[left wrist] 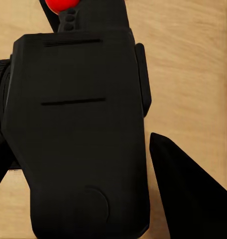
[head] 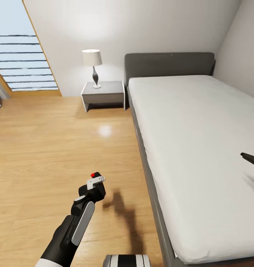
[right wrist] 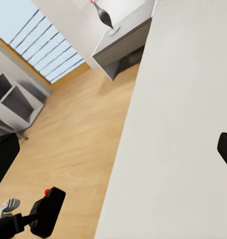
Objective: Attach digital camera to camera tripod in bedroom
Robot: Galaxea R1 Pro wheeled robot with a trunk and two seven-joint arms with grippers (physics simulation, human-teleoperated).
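left end effector (head: 93, 184) extended forward, clamped

No readable text anywhere.

Plain black casing on the digital camera (left wrist: 78, 129), with a red button but no brand or number; blank surfaces on the lamp (head: 92, 66), nightstand (head: 103, 92), bed (head: 194, 141) and floor (head: 49, 148).
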